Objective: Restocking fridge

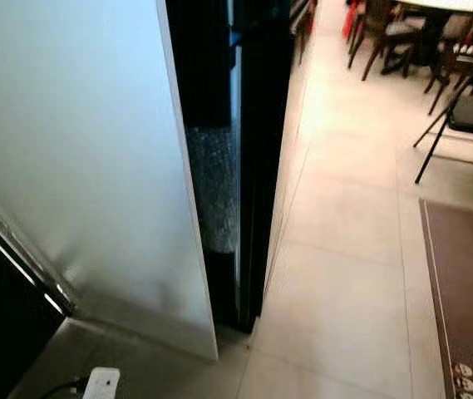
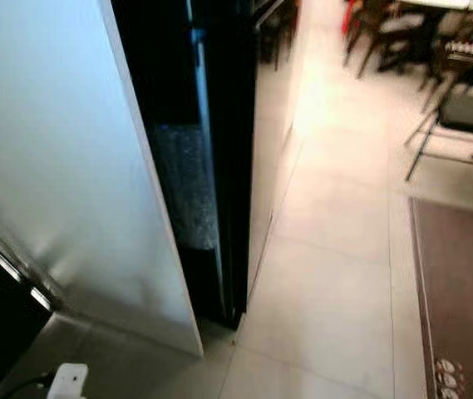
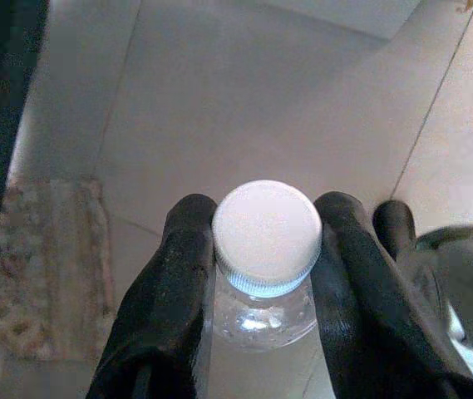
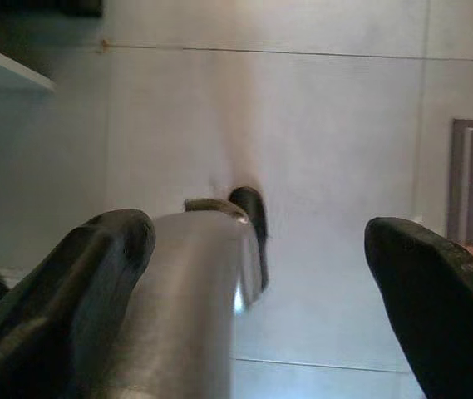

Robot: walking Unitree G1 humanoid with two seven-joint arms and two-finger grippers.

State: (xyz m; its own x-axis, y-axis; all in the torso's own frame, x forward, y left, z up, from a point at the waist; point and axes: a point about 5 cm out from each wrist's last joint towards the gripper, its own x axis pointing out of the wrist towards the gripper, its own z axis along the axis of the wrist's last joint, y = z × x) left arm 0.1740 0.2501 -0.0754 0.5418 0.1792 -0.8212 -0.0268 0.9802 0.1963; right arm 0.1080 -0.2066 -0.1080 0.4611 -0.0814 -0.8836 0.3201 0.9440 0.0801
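No writing can be read anywhere — no labels, brands or numbers.

Left tool (image 3: 265, 274) fingers clamped, pointing floorward; right tool (image 4: 253, 299) fingers spread wide, floorward

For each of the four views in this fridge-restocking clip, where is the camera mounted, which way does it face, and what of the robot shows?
Left eye view: on the head, looking forward and down at a white fridge door standing open, tiled floor, chairs beyond.
Right eye view: same head, same scene, shifted slightly sideways.
Left wrist view: along the left gripper, shut on a white-capped bottle, floor below.
Right wrist view: along the right gripper, fingers apart, above the floor.
Shared: both eyes show the door and brown mat; both wrists show tiles.
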